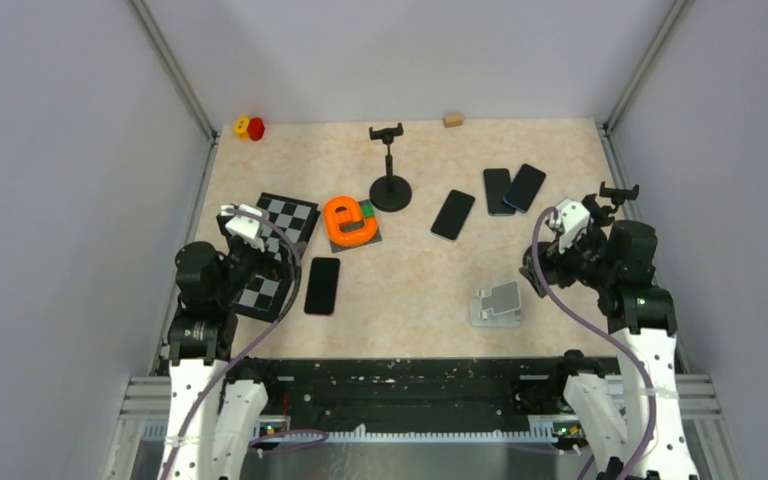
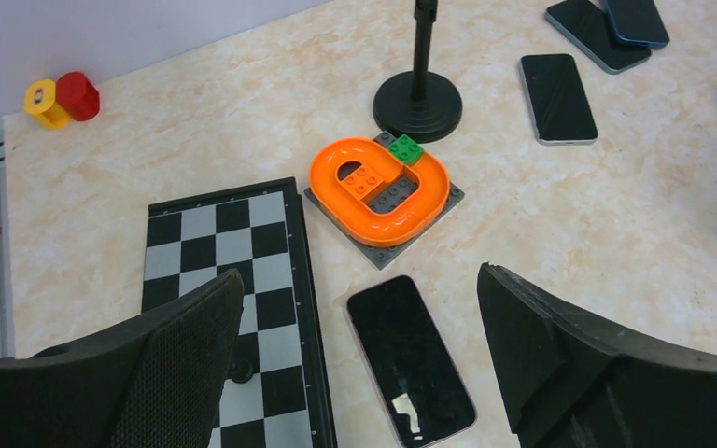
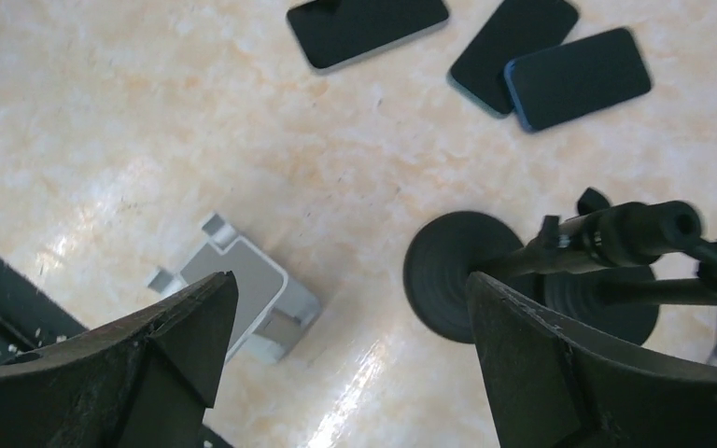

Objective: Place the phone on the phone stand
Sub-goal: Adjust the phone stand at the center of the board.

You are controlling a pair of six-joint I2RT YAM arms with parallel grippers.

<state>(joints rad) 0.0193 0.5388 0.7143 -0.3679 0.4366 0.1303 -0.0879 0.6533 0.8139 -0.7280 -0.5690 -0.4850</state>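
While both pairs of jaws stand spread wide and grip nothing, we see the left jaws and the right jaws each hanging above the surface (image 1: 410, 290) on their own side.

Looking down between the left jaws, we find a dark phone (image 2: 411, 359) lying flat, screen up, just beside the right edge of a checkerboard (image 2: 224, 280). Beyond it sits an orange ring toy (image 2: 378, 191) on a gray plate, with a green brick (image 2: 406, 149) at its far corner. Behind that rises a black pole stand (image 2: 417, 103) on a round base.

Looking down between the right jaws, we see the silver phone stand (image 3: 243, 303) partly under one finger, and the round base of a second black stand (image 3: 448, 275) near the other finger. This second stand stands upright, its clamp end toward the right.

Farther out, a middle phone (image 1: 453, 214) lies flat between the pole stand and a pair of phones. In that pair, a black phone (image 1: 498, 190) is partly overlapped by a blue-edged phone (image 1: 525, 187). All four phones lie on the surface, well apart from the silver phone stand.

At the far edge we make out a yellow and red piece (image 1: 249, 127) in the left corner and a small wooden block (image 1: 452, 119) toward the right.
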